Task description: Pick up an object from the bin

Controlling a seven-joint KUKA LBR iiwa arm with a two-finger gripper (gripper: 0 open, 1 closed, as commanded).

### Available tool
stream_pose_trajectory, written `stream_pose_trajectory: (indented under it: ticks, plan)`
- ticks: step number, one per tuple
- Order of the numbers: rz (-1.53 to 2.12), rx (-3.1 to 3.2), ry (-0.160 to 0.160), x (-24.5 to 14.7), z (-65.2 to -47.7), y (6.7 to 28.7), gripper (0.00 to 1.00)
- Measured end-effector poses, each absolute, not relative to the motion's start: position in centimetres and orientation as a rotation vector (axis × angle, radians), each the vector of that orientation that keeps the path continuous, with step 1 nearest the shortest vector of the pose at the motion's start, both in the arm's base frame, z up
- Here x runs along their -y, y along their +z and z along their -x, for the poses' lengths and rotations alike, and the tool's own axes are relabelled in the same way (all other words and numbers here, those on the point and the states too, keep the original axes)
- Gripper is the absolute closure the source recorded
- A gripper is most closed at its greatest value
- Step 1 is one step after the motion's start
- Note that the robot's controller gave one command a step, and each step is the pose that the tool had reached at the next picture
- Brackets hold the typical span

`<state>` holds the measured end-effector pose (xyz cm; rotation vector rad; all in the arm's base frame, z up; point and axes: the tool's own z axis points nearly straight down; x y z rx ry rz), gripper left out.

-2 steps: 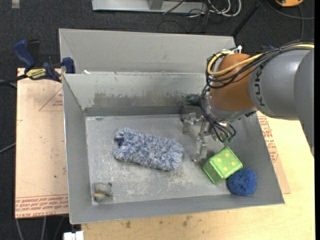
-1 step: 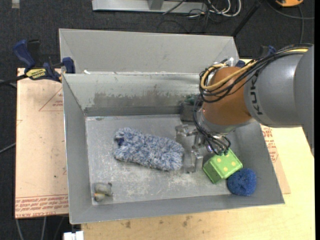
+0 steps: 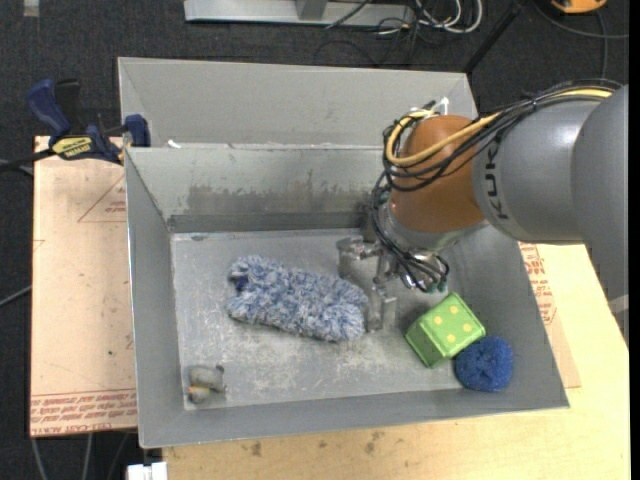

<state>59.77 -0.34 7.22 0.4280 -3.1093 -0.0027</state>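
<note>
Arm (image 3: 560, 168) cut off at right edge, small pale thing (image 3: 205, 381) in near-left corner too small to identify

The grey metal bin (image 3: 290, 368) has a flat floor with four things on it. A fluffy blue and white cloth (image 3: 295, 303) lies in the middle. A green block with yellow dots (image 3: 445, 331) touches a blue ball (image 3: 485, 364) at the right. A small grey thing (image 3: 205, 383) sits in the front left corner.

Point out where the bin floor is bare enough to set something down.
Bare floor: the strip between the back wall of the bin and the fuzzy blue cloth, and the front stretch between the small grey thing and the green die. Crowded: the right side, where the gripper hangs at the cloth's end beside the die and the blue ball.
</note>
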Motion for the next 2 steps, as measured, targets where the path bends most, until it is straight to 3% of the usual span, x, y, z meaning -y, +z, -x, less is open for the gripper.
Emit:
stream_pose_trajectory:
  ticks: [1, 2]
  plan:
    - [-0.359, 3.126, 0.0, -4.4, -58.3, 8.0, 0.0]
    - [-0.333, 3.126, -0.001, -6.0, -57.1, 8.1, 0.0]
